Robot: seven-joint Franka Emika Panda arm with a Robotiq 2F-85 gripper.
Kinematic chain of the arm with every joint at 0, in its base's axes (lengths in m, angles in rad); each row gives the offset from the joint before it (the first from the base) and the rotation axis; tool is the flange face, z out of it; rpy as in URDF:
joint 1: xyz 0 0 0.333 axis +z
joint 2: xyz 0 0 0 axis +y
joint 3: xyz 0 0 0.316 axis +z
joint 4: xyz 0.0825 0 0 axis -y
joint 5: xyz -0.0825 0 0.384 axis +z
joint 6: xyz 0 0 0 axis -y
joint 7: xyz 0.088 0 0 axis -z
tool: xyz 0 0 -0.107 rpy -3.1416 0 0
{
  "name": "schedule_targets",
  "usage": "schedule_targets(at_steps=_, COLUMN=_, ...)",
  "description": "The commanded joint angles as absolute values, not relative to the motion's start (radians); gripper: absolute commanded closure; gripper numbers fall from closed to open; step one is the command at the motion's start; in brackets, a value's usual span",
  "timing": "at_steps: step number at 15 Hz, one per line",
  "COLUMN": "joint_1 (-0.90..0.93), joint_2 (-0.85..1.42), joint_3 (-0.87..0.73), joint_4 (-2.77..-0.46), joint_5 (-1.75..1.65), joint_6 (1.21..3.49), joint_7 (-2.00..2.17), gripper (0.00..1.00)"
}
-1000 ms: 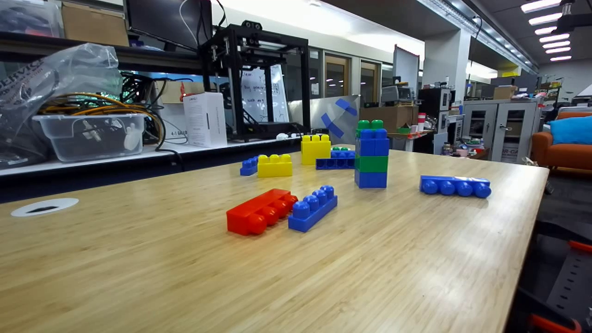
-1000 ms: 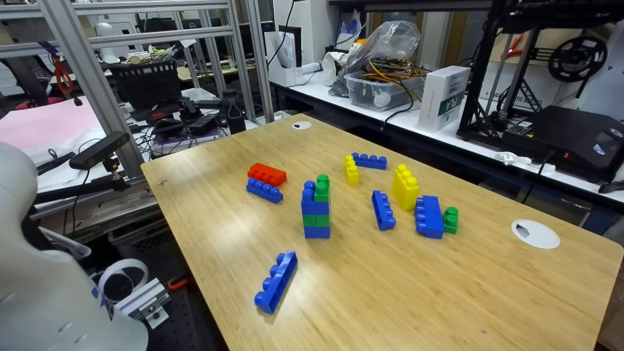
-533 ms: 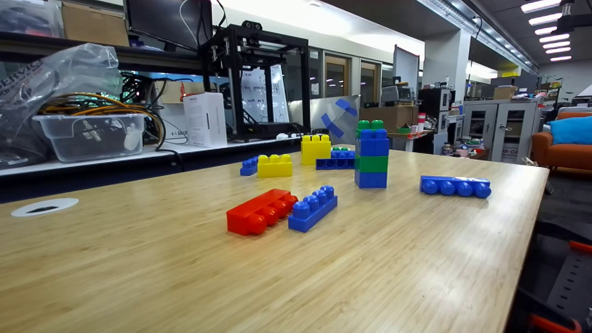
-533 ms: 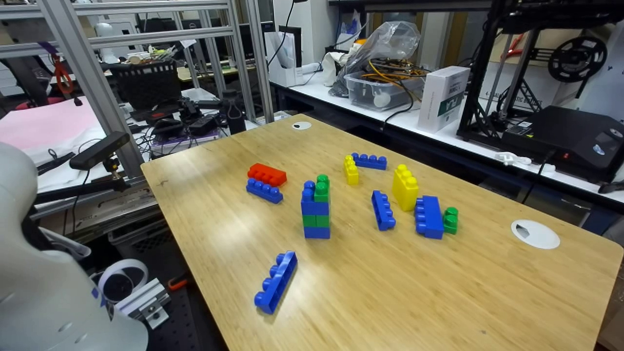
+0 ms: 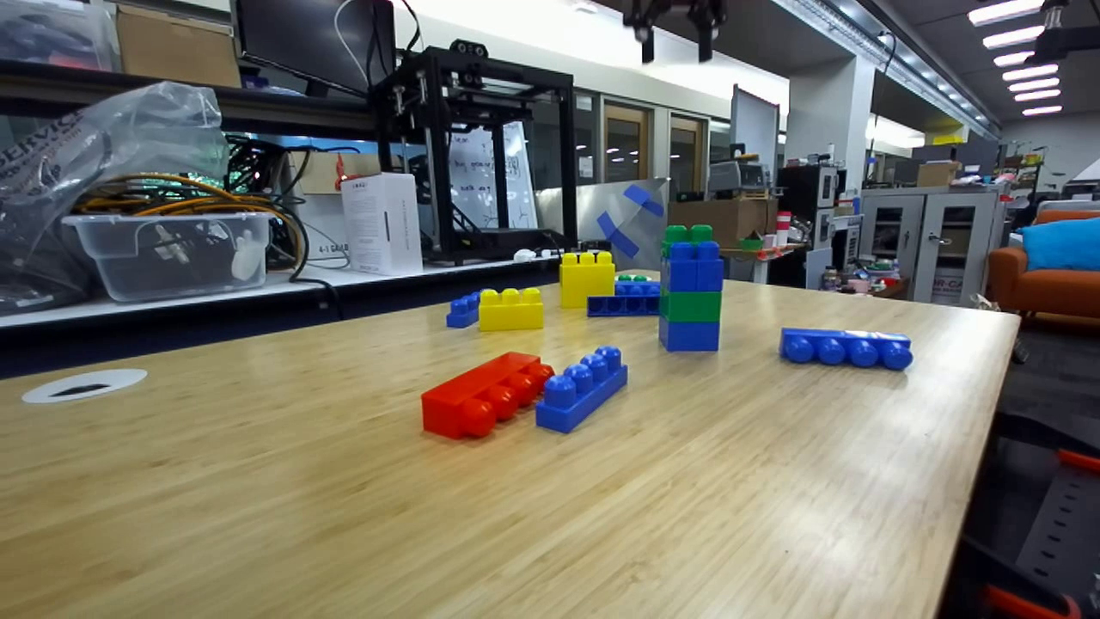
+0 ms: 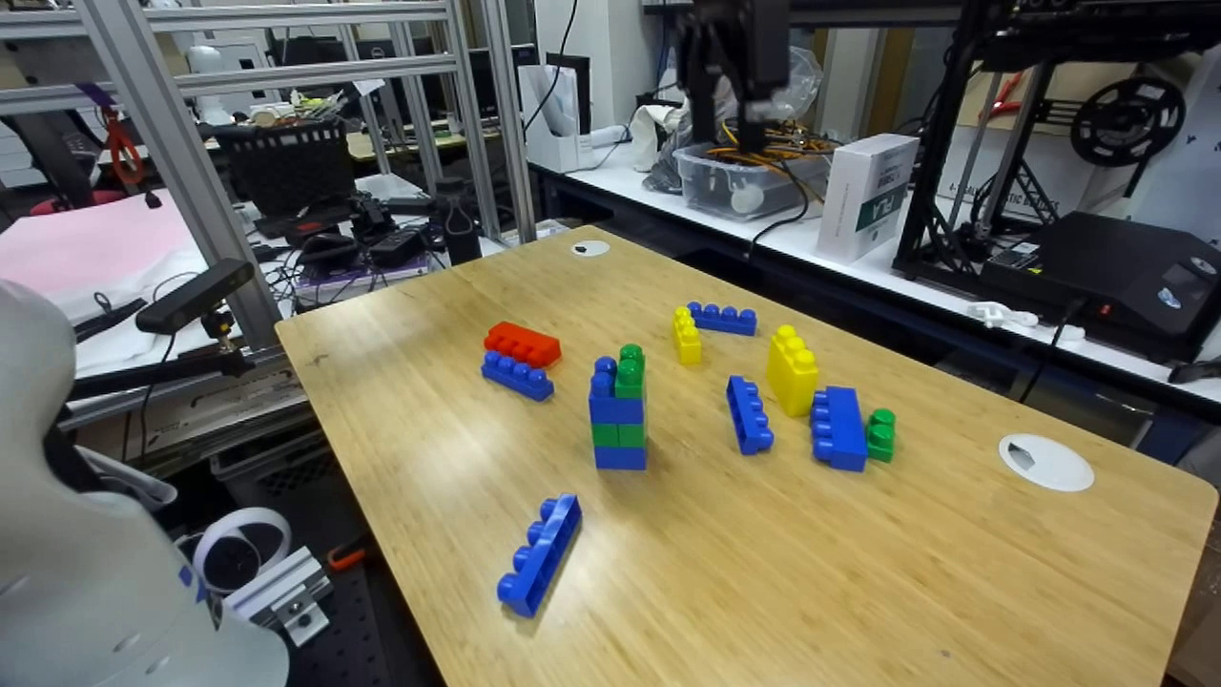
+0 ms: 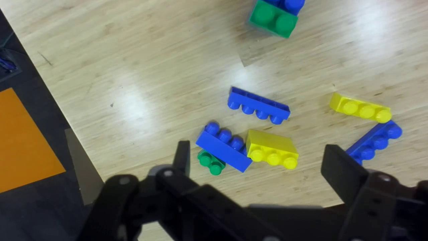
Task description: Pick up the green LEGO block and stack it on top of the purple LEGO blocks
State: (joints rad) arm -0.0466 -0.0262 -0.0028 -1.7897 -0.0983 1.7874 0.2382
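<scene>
Fingers (image 5: 705, 43), spread wide, empty, just entered both exterior views' top; likely approaching loose green LEGO block (image 6: 881, 437).

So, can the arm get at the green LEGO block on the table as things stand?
Probably yes: the tool hangs open and empty, and no brick rests on the green LEGO block. A blue brick lies close along one side, leaving little room there, but the block's ends look free.
</scene>
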Motion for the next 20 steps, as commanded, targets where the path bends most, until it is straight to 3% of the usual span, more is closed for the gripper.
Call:
schedule_targets(at_steps=1, joint_1=-0.048, joint_2=0.238, joint_3=-0.028, joint_4=-1.586, joint_5=-0.076, joint_6=1.822, joint_7=0.226, gripper=0.0)
schedule_targets(at_steps=9, joint_1=-0.09, joint_2=0.744, joint_3=-0.075, joint_4=-1.08, joint_5=0.008, joint_6=1.81, joint_7=0.238, gripper=0.0)
schedule_targets(at_steps=15, joint_1=-0.118, joint_2=0.959, joint_3=-0.079, joint_4=-0.758, joint_5=0.045, joint_6=1.704, joint_7=0.302, gripper=0.0)
schedule_targets(at_steps=20, joint_1=-0.137, joint_2=1.056, joint_3=-0.07, joint_4=-0.629, joint_5=0.044, joint_6=1.64, joint_7=0.356, gripper=0.0)
